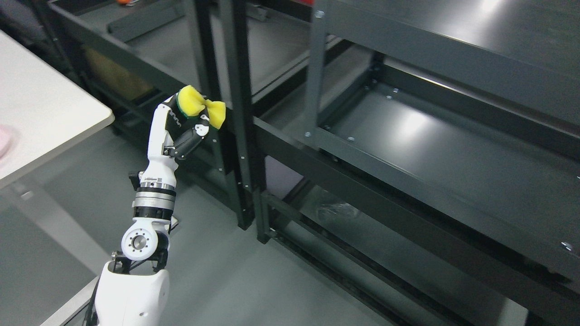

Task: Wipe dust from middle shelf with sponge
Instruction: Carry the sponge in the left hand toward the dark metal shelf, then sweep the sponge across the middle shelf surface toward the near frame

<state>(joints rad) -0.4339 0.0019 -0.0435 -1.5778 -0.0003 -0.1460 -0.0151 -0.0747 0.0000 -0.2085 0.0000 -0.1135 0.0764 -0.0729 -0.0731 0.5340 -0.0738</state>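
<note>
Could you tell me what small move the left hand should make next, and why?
Probably carry the yellow sponge rightward past the black upright post and onto the middle shelf. The left hand already squeezes the sponge but holds it in the air left of the post, not touching the shelf surface.

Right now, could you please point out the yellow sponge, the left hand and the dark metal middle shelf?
yellow sponge [201, 108], head view, squeezed middle.
left hand [183, 129], head view, palm.
dark metal middle shelf [453, 154], head view, bare surface.
</note>
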